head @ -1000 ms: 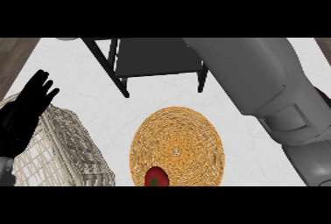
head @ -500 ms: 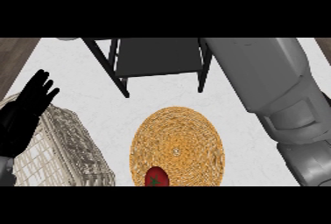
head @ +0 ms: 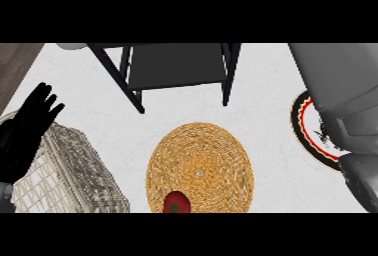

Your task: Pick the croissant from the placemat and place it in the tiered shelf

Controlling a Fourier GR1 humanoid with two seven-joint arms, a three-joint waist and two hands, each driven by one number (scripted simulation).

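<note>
No croissant shows on the round woven straw placemat (head: 199,167) at lower centre, only a small red object (head: 176,202); the left hand (head: 26,135) rests spread at left, the right hand unseen.

Left hand (head: 26,132) open at left edge, fingers up; grey right forearm (head: 343,100) at right.

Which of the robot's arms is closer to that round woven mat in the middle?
Hard to call. The left hand rests open, fingers up, at the view's left edge, well left of the woven placemat. The grey right forearm stands about as far off on its right; the right hand is not in view.
</note>
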